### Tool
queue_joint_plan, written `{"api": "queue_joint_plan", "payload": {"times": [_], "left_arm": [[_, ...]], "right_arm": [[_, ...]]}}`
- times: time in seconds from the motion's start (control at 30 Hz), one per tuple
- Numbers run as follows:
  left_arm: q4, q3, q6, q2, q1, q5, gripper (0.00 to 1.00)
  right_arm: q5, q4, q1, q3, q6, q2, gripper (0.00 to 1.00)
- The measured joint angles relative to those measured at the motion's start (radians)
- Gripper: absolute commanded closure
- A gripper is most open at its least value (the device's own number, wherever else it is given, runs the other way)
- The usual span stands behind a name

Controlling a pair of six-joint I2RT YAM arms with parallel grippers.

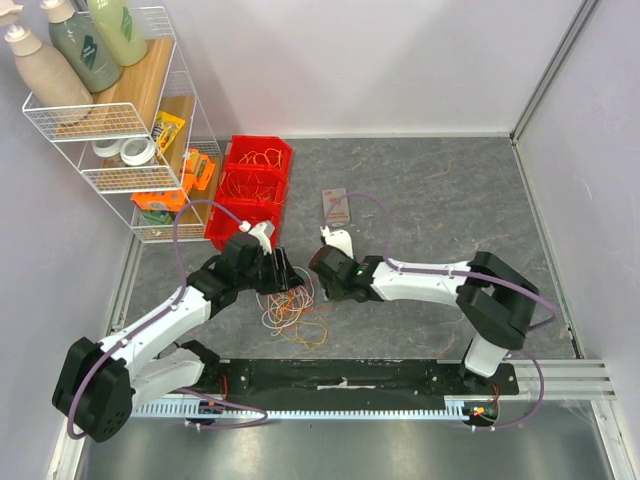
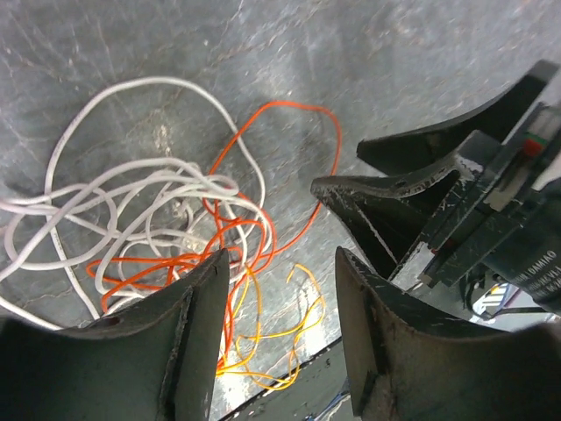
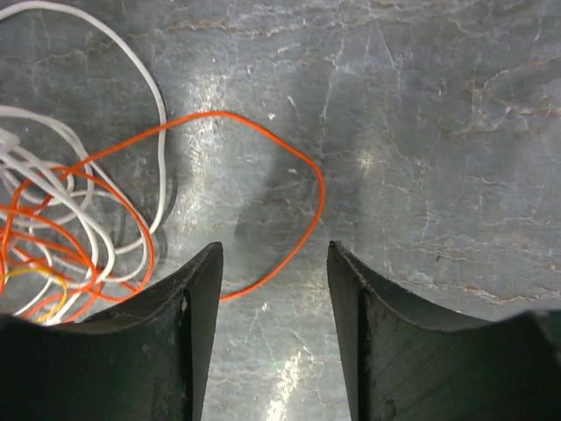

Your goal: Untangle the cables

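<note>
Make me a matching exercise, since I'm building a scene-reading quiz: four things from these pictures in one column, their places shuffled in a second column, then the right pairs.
Things
1. cables
2. red bins
3. bottles
4. tape rolls

Places
A. top shelf of the wire rack
B. in a loose tangle on the table, near its front middle
C. middle shelf of the wire rack
D. on the table just right of the wire rack, at the far left

Pairs: 1-B, 2-D, 3-A, 4-C
</note>
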Motion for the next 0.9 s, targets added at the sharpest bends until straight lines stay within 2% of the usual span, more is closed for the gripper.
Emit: {"api": "queue_joint_plan", "payload": {"times": [0.13, 0.27, 0.37, 0.47, 0.6, 0.77, 0.9], "left_arm": [[0.0, -0.023, -0.001, 0.03, -0.014, -0.004, 0.42], [0.002, -0.028, -0.003, 0.053, -0.019, -0.022, 0.44], [0.003, -0.031, -0.009, 0.075, -0.019, -0.04, 0.44], [0.002, -0.038, -0.016, 0.086, -0.019, -0.063, 0.44], [0.001, -0.047, -0.026, 0.093, -0.019, -0.093, 0.44], [-0.008, -0.05, -0.042, 0.121, -0.019, -0.139, 0.45], [-0.01, -0.05, -0.056, 0.148, -0.019, -0.163, 0.48]], "right_arm": [[0.103, -0.054, 0.045, 0.081, 0.011, 0.087, 0.54], [0.137, -0.074, 0.056, 0.085, 0.029, 0.117, 0.62], [0.152, -0.061, 0.048, 0.075, 0.035, 0.114, 0.63], [0.146, -0.027, 0.029, 0.04, 0.033, 0.093, 0.75], [0.113, 0.029, -0.025, -0.001, 0.018, 0.068, 0.99], [0.108, 0.054, -0.073, -0.03, -0.042, 0.039, 1.0], [0.139, 0.017, -0.069, -0.065, -0.11, -0.118, 1.0]]}}
